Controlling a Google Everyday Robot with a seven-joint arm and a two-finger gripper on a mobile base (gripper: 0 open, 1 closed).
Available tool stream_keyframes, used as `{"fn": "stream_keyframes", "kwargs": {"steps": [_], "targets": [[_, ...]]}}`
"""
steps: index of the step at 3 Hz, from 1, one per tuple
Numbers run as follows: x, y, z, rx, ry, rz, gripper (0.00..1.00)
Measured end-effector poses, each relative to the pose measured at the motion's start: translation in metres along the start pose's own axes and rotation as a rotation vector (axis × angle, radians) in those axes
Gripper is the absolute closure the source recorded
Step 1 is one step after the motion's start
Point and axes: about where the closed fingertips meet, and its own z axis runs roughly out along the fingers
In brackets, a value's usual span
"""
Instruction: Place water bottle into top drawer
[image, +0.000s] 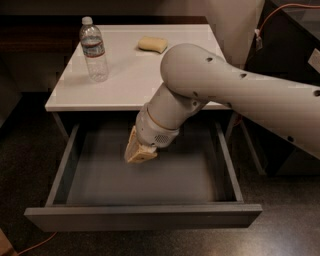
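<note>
The water bottle (93, 49) stands upright at the back left of the white tabletop (125, 85); it is clear and ribbed, with a white cap and a pale label band. Below the tabletop the top drawer (145, 216) is pulled wide open, and its grey inside holds nothing. My gripper (140, 150) hangs over the middle of the drawer, pointing down and to the left, well below and to the right of the bottle. It holds nothing. My thick white arm (235, 95) reaches in from the right and covers the table's right part.
A yellow sponge (152, 44) lies at the back middle of the tabletop. Dark furniture (295, 45) with an orange cable stands to the right. An orange cord (35, 245) runs across the dark floor at the front left.
</note>
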Motion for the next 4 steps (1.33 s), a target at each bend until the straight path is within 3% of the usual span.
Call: {"fn": "stream_keyframes", "kwargs": {"steps": [1,2,3,4], "targets": [[-0.001,0.001,0.0,0.003,0.003,-0.006,0.1],[-0.003,0.0,-0.002,0.008,0.001,0.0,0.0],[-0.014,-0.016,-0.014,0.048,-0.031,0.043,0.0],[-0.032,-0.046,-0.032,0.106,-0.088,0.111,0.0]]}}
